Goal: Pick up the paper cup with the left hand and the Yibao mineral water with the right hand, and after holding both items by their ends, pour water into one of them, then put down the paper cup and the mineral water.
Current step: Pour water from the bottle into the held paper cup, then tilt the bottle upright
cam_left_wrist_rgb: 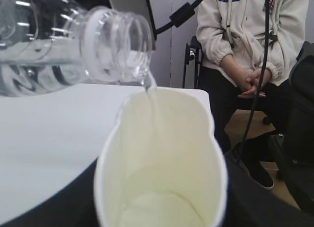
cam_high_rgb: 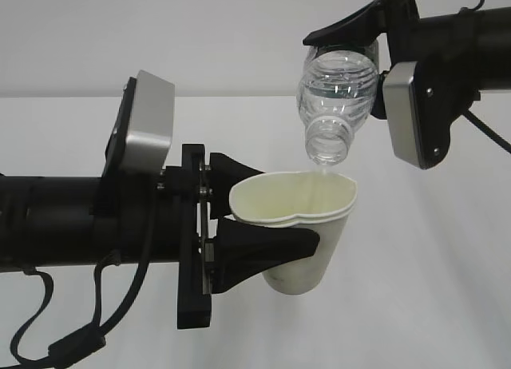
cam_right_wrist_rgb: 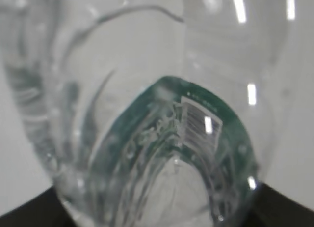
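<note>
Both items lifted off the worktop [cam_high_rgb: 447, 305]; pour under way. My left hand [cam_high_rgb: 267, 217] pinches the cup [cam_high_rgb: 307, 241] at mid-wall, its thin paper rim squashed out of round. My right hand [cam_high_rgb: 343, 35] clamps the bottle [cam_high_rgb: 335, 97] by its base, neck tipped down just above the rim, a thin stream running in. Bottle clear, ribbed, green-banded; cup white, cream inside. Left: finish pouring, set both down.

White table [cam_left_wrist_rgb: 44, 138]; seated person [cam_left_wrist_rgb: 245, 50] beyond.
</note>
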Robot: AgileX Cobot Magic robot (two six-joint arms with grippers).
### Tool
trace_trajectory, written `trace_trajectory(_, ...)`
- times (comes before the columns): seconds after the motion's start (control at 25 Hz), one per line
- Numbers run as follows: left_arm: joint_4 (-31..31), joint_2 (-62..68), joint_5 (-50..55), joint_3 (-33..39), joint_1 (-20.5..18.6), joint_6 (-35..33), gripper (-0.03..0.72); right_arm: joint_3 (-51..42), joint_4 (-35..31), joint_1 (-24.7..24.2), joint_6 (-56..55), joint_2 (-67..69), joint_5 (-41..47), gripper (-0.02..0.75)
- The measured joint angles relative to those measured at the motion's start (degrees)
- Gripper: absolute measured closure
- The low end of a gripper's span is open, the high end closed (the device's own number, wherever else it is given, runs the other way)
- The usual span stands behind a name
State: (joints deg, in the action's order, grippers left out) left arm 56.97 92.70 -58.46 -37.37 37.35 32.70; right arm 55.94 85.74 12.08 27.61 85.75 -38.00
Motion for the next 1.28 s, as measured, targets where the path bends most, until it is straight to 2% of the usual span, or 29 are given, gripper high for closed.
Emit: trace_trajectory(1.28, -0.4, 0.0, 0.1, 0.0, 0.0, 0.0, 0.314, 0.0, -0.9, 0.0, 1.1, 0.0, -0.1, 0.302)
